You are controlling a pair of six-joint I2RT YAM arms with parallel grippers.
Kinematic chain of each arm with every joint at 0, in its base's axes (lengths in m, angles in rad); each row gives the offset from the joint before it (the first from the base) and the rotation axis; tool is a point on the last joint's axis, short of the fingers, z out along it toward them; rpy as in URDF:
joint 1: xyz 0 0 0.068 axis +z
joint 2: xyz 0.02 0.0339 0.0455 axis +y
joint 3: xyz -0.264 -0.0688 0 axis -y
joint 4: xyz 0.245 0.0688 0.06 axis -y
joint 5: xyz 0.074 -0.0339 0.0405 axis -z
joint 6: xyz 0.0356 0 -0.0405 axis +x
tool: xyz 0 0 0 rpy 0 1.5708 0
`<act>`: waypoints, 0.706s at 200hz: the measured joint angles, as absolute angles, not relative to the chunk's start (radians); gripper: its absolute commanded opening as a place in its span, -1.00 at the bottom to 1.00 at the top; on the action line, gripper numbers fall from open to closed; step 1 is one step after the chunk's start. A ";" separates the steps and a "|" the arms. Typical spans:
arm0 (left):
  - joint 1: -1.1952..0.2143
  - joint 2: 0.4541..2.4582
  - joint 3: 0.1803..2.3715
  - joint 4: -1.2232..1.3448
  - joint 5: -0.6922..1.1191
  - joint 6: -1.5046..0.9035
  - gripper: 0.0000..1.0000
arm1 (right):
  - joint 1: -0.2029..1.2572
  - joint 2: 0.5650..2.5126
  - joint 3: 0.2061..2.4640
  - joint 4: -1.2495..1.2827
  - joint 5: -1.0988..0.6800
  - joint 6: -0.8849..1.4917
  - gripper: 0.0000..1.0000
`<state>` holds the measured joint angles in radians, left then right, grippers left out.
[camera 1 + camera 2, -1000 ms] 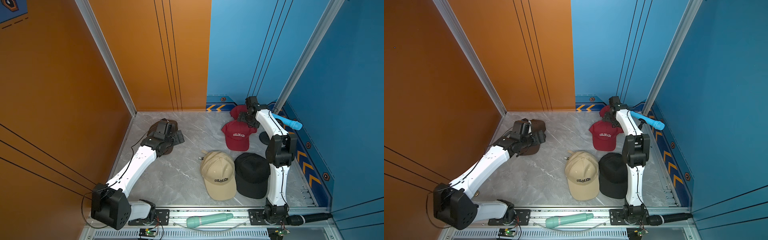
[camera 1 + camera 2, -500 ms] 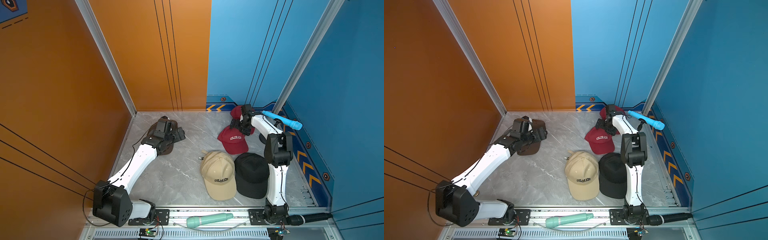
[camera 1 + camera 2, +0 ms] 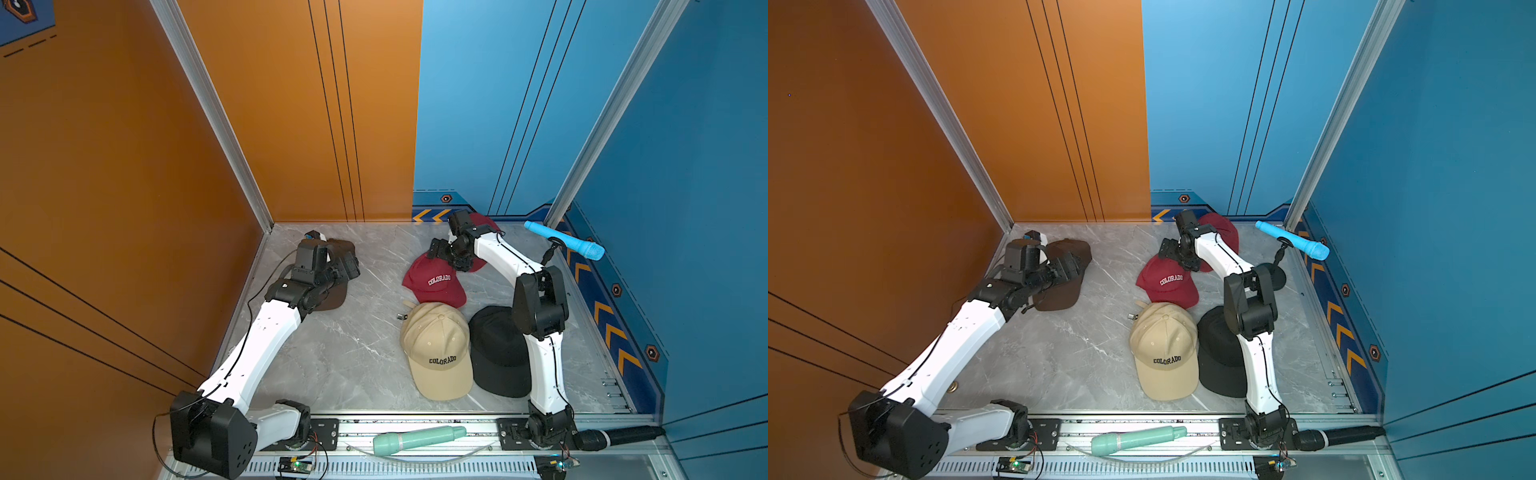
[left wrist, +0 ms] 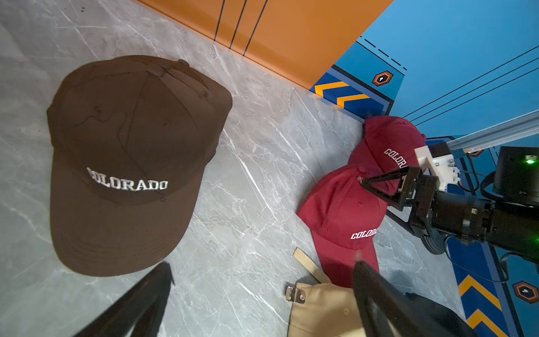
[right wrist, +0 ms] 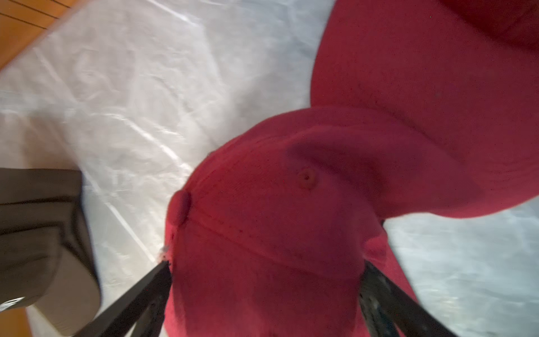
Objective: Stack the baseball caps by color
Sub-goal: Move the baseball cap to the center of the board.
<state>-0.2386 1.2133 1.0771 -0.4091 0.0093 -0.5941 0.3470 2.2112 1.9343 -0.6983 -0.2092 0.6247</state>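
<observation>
Two dark red "COLORADO" caps lie at the back right. The near red cap (image 3: 434, 282) (image 5: 277, 233) overlaps the brim of the far red cap (image 3: 484, 222) (image 4: 388, 140). My right gripper (image 3: 441, 252) (image 5: 267, 265) is open, its fingers wide on either side of the near cap's crown, against the fabric. A dark brown cap (image 4: 131, 146) (image 3: 1063, 291) lies at the back left. Beside it my left gripper (image 3: 1069, 266) (image 4: 262, 267) hangs open over bare floor, holding nothing. A beige cap (image 3: 438, 349) and a black cap (image 3: 496, 353) sit side by side at the front right.
A blue microphone (image 3: 565, 241) rests on a small black stand (image 3: 1273, 276) by the right wall. On the front rail lie a green microphone (image 3: 415, 438) and a black microphone (image 3: 619, 434). Orange and blue walls close in the marble floor (image 3: 353, 365).
My right gripper has swung left from the far red cap, and the near red cap has slid left with it. My left gripper has shifted slightly beside the brown cap.
</observation>
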 measured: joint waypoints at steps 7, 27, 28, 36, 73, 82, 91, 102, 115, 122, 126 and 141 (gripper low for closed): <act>-0.231 1.207 1.072 -0.410 0.010 -0.594 0.96 | 0.355 2.212 1.951 -0.697 -0.210 0.630 1.00; -0.212 1.188 1.057 -0.413 0.013 -0.594 0.96 | 0.366 2.214 1.997 -0.695 -0.210 0.637 1.00; -0.211 1.187 1.057 -0.413 0.013 -0.594 0.96 | 0.366 2.214 1.998 -0.695 -0.210 0.637 1.00; -0.203 1.179 1.052 -0.416 0.017 -0.594 0.96 | 0.366 2.214 2.004 -0.696 -0.210 0.636 1.00; -0.168 1.127 0.998 -0.418 0.037 -0.592 0.95 | 0.338 2.182 1.919 -0.711 -0.204 0.598 1.00; -0.159 1.121 0.988 -0.419 0.043 -0.592 0.96 | 0.324 2.161 1.876 -0.720 -0.197 0.587 0.99; -0.151 1.118 0.981 -0.419 0.051 -0.591 0.96 | 0.308 2.141 1.834 -0.724 -0.186 0.574 0.97; -0.142 1.115 0.976 -0.421 0.059 -0.592 0.95 | 0.286 2.118 1.790 -0.729 -0.179 0.563 0.97; -0.137 1.111 0.969 -0.423 0.068 -0.591 0.96 | 0.263 2.101 1.753 -0.734 -0.180 0.548 0.99; -0.136 1.109 0.968 -0.424 0.072 -0.591 0.96 | 0.254 2.096 1.739 -0.737 -0.180 0.542 0.99; -0.135 1.109 0.967 -0.425 0.073 -0.591 0.95 | 0.251 2.094 1.733 -0.741 -0.180 0.538 0.99; -0.135 1.102 0.965 -0.430 0.079 -0.591 0.95 | 0.261 2.090 1.726 -0.757 -0.180 0.519 0.99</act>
<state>-0.1352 1.1023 0.9646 -0.4305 0.0792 -0.5915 0.2607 2.0903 1.7260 -0.7574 -0.1802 0.5190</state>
